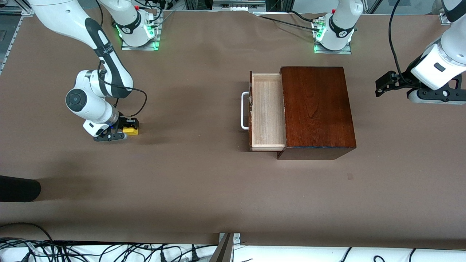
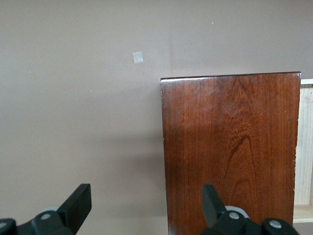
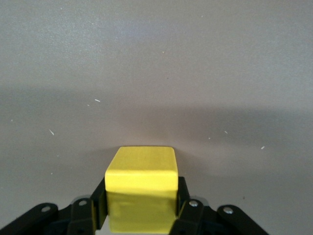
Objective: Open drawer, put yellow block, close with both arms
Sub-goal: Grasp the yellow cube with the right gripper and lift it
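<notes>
The drawer [image 1: 267,111] stands pulled out of the dark mahogany box [image 1: 316,109], its pale tray empty and its white handle [image 1: 244,111] toward the right arm's end. My right gripper [image 1: 128,128] is low at the table, well away from the drawer toward the right arm's end, shut on the yellow block [image 1: 131,131]. In the right wrist view the block [image 3: 142,181] sits between the fingers [image 3: 182,196]. My left gripper [image 1: 379,87] is open and empty, in the air beside the box at the left arm's end. The left wrist view shows its fingers [image 2: 78,205] spread, with the box [image 2: 230,152] below.
A small pale patch [image 2: 138,58] lies on the brown table cover, nearer the front camera than the box. A dark object [image 1: 18,188] pokes in at the table's edge at the right arm's end. Cables [image 1: 109,251] run along the front edge.
</notes>
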Controlling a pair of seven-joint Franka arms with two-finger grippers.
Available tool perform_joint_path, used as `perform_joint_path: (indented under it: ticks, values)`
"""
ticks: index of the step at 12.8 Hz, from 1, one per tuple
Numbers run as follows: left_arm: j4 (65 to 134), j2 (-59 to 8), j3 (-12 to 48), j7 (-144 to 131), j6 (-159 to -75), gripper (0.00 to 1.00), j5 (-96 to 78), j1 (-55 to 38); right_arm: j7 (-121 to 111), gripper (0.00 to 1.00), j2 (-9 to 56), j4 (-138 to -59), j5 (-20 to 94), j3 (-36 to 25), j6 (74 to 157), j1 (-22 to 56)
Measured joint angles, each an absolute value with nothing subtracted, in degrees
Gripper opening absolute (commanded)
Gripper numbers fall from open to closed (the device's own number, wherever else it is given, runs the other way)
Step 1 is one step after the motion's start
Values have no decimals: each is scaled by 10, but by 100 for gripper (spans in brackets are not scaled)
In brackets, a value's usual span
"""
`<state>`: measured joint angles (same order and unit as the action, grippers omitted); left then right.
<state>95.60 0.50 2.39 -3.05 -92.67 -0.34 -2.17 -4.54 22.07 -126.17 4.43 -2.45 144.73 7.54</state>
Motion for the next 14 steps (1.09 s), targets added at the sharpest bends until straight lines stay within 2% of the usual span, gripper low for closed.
perform_joint_path:
  ticks: [2,4,8,10,14]
  values:
    - [956,5,24,-30,-927,100,-3,-22,-74,12,200,-1253,44,-22,1418,76]
    - [956,5,24,-30,-927,100,-3,-22,-112,12,164,-1220,44,-16,1344,76]
    - [955,5,24,-30,-926,100,-3,-22,-135,12,137,-1067,43,24,1153,84]
    - [955,4,24,-30,-926,100,-3,-22,-138,12,141,-996,28,35,1100,120]
    - [955,4,24,-30,-926,100,-3,-22,-146,12,169,-908,-53,41,1065,256]
